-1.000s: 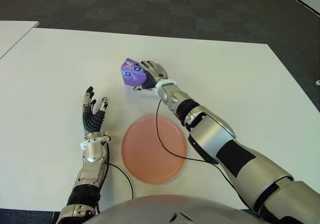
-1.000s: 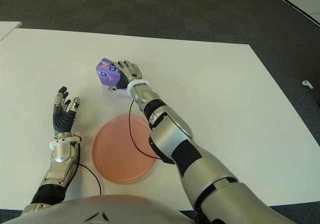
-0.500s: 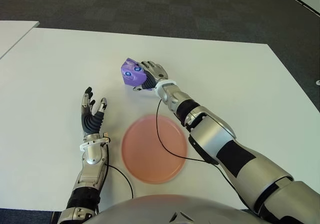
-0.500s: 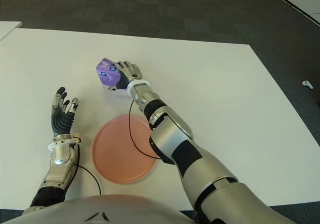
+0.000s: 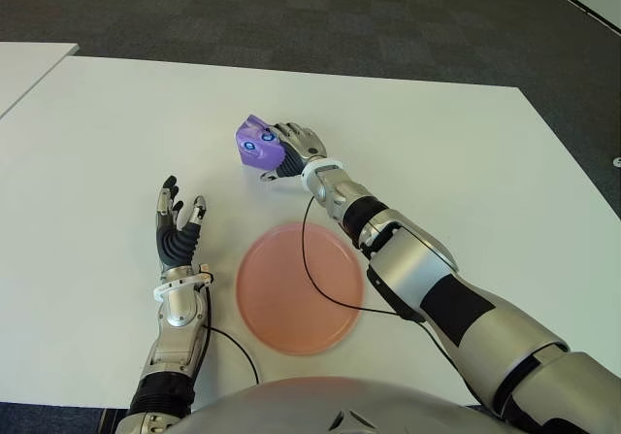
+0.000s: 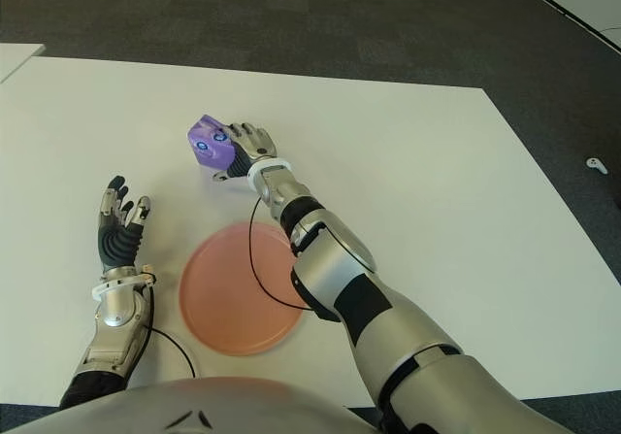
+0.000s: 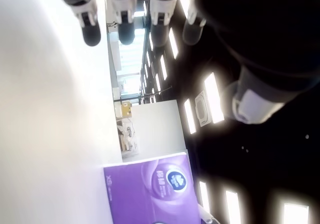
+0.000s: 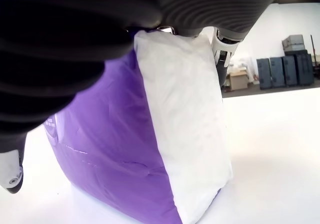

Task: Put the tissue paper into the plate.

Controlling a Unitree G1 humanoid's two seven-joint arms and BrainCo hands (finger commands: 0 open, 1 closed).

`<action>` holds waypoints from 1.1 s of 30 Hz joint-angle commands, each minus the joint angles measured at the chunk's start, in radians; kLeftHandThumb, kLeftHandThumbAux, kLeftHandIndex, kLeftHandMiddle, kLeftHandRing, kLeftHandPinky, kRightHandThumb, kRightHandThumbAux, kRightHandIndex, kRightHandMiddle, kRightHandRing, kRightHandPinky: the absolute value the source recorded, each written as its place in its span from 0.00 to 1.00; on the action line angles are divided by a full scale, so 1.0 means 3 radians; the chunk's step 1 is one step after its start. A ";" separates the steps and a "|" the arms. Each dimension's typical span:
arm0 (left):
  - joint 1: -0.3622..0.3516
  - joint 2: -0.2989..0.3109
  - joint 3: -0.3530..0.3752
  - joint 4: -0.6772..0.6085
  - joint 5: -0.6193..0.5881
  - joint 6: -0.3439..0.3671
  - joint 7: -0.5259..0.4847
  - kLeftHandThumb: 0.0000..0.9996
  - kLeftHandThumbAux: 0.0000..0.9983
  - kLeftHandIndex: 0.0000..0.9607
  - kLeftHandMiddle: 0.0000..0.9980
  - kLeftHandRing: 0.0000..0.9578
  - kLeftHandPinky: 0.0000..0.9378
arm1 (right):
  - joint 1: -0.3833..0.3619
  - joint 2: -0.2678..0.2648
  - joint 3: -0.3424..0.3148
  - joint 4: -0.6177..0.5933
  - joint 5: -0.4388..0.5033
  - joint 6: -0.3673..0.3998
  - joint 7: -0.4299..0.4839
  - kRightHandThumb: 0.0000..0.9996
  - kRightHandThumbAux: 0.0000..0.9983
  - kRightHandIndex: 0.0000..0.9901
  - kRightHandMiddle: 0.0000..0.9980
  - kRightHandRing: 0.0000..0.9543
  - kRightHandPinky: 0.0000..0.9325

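— Where's the tissue paper (image 5: 255, 144) right now?

— In my right robot hand (image 5: 295, 150), fingers wrapped around the purple pack (its white end shows in the wrist view), far of the plate (image 5: 299, 287) and a little left of its middle. Whether it's off the white counter (image 5: 466, 162) yet, I can't tell.

— And your left robot hand (image 5: 178, 234)?

— Idle, fingers spread and holding nothing, showing just left of the plate.

— So which step is this?

— The grasp looks made; the carry is what's left, I'd say. Next I should lift the pack, bring it near over the plate, and let go once it sits inside the rim.
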 commanded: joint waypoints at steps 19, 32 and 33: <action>0.0479 -0.0146 0.0009 0.0211 0.0073 0.0032 0.0071 0.00 0.54 0.00 0.00 0.00 0.00 | 0.0544 0.0009 -0.0096 0.0157 0.0067 -0.0009 -0.0110 0.65 0.49 0.22 0.25 0.31 0.41; 0.0487 -0.0158 0.0051 0.0217 0.0065 0.0048 0.0082 0.00 0.54 0.00 0.00 0.00 0.00 | 0.0713 0.0060 -0.0303 0.0149 0.0163 -0.0176 -0.0675 0.99 0.66 0.46 0.48 0.45 0.48; 0.0488 -0.0157 0.0050 0.0217 0.0067 0.0048 0.0082 0.00 0.55 0.00 0.00 0.00 0.00 | 0.0715 0.0060 -0.0297 0.0149 0.0156 -0.0187 -0.0706 1.00 0.67 0.47 0.49 0.44 0.48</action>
